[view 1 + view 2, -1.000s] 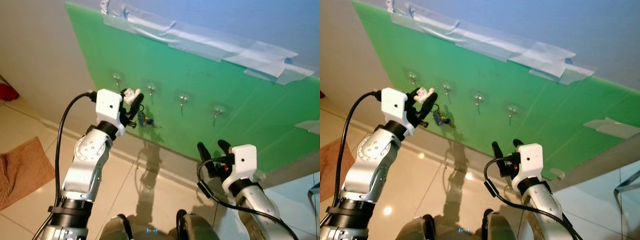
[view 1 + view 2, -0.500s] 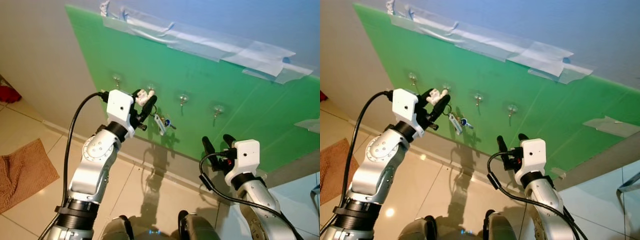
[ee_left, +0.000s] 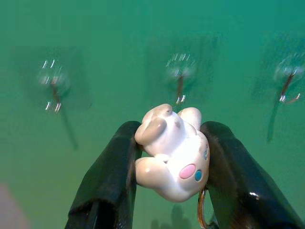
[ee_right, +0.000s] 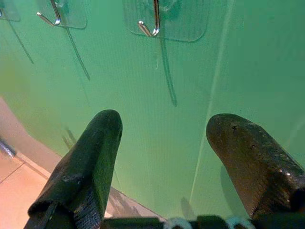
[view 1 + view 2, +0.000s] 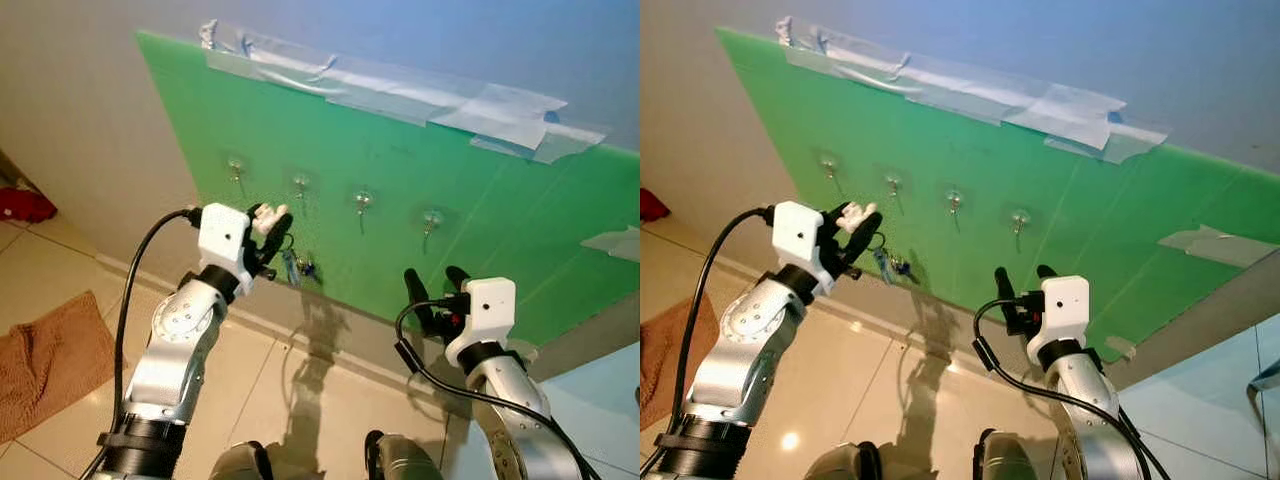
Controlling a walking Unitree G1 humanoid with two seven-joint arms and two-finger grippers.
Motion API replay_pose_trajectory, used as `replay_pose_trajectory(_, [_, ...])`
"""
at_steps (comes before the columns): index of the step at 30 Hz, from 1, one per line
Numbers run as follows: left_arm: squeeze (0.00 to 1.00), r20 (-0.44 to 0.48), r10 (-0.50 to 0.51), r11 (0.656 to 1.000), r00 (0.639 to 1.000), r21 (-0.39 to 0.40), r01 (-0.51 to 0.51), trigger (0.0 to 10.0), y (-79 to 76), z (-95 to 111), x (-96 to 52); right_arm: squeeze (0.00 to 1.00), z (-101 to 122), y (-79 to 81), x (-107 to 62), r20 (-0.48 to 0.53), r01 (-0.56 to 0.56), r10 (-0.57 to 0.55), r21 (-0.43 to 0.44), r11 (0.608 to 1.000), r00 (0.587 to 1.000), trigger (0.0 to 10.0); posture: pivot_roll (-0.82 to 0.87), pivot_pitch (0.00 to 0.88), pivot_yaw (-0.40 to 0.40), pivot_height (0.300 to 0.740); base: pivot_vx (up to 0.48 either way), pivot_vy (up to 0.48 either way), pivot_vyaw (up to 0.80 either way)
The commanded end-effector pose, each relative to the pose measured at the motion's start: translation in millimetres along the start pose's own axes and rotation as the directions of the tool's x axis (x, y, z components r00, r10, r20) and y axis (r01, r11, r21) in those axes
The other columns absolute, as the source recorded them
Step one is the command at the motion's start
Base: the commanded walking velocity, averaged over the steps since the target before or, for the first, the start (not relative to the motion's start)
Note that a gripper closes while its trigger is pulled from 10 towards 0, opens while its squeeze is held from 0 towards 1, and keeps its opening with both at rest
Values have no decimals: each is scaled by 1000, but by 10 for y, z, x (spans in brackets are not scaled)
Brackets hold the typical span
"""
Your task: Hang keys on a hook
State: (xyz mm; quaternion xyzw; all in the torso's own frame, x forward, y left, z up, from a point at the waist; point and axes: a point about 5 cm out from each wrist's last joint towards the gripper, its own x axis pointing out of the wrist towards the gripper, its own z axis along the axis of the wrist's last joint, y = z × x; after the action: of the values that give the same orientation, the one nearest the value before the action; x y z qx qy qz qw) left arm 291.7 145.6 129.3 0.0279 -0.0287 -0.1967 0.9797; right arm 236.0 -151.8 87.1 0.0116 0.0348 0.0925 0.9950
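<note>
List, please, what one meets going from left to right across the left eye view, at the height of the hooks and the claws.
Brown mat → left claw holding the white charm → keys → third hook → fourth hook → right claw.

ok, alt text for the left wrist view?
The left hand grips a white animal keychain charm between its two black fingers, facing a green board with three blurred hooks; the middle hook sits just above the charm.

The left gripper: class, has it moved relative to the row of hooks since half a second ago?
Yes. The left gripper, shut on the white charm, has dropped lower and leftward, away from the second hook on the green board.
</note>
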Motion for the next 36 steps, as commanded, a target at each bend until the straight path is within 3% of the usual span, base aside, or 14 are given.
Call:
replay_pose_trajectory(1, [0, -4, 8, 1000, 1000, -6, -8, 0, 17, -9, -34, 0, -6, -31, 5, 3, 2, -2, -4, 1000, 1000, 10000, -167, 115, 31, 740, 0, 0, 0])
replay_pose_trajectory(7, [0, 7, -27, 1000, 1000, 4, 27, 0, -85, 17, -3, 0, -21, -38, 33, 0, -2, 2, -8, 1000, 1000, 10000, -159, 133, 25, 740, 0, 0, 0])
replay_pose_trajectory(17, [0, 15, -8, 1000, 1000, -10, 9, 0, -24, 33, 26, 0, -40, -77, 15, -8, 9, -9, -11, 1000, 1000, 10000, -171, 138, 25, 740, 0, 0, 0])
replay_pose_trajectory(24, [0, 28, -12, 1000, 1000, 27, 11, 0, -13, 79, 88, 0, -49, -64, 39, -16, -3, 2, -41, 999, 1000, 10000, -170, 132, 28, 740, 0, 0, 290])
replay_pose_trajectory(28, [0, 37, -29, 997, 999, 76, 26, 0, -11, 129, 119, 0, -55, -60, 36, -10, 15, -15, -8, 1000, 1000, 10000, -172, 129, 28, 740, 0, 0, 364])
replay_pose_trajectory(36, [0, 63, -60, 995, 996, 88, 55, 0, -13, 223, 205, 0, -62, -59, 34, -1, 20, -20, -11, 1000, 1000, 10000, -182, 120, 41, 740, 0, 0, 0])
